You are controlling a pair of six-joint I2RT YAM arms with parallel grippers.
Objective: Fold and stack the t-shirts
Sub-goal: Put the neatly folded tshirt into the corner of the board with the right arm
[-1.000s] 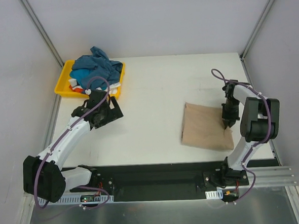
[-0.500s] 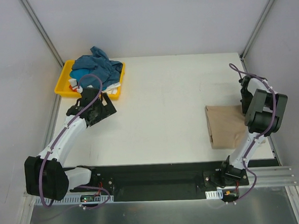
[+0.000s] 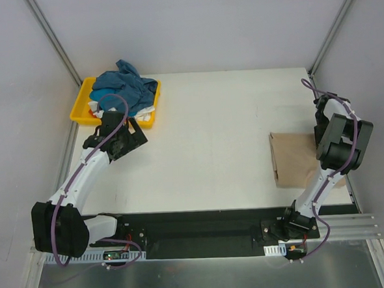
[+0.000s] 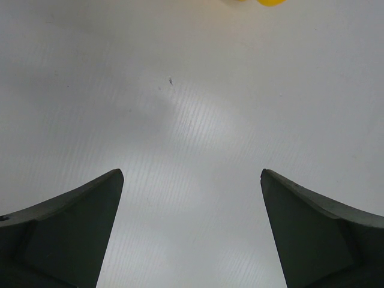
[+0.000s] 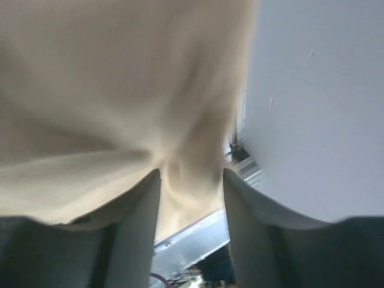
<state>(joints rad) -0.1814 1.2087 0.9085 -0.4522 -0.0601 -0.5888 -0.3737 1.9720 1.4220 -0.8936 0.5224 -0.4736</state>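
The folded beige-tan t-shirt (image 3: 296,158) lies at the table's right edge. My right gripper (image 3: 321,129) is at its far right side, opening on a fold of the beige cloth (image 5: 120,90), which bunches between the fingertips (image 5: 192,177). A teal-blue t-shirt (image 3: 123,86) is heaped in the yellow tray (image 3: 79,110) at the back left, with white cloth (image 3: 146,111) under it. My left gripper (image 3: 132,138) is open and empty just in front of the tray, over bare table (image 4: 192,174).
The right wall (image 5: 318,90) is close beside my right gripper. The table's near edge and metal rail (image 5: 198,234) show below the hanging cloth. A sliver of the tray rim (image 4: 270,2) shows at the top of the left wrist view.
My right gripper has dragged the beige t-shirt to the right, up to the table's right edge. My left gripper has moved slightly back toward the tray.
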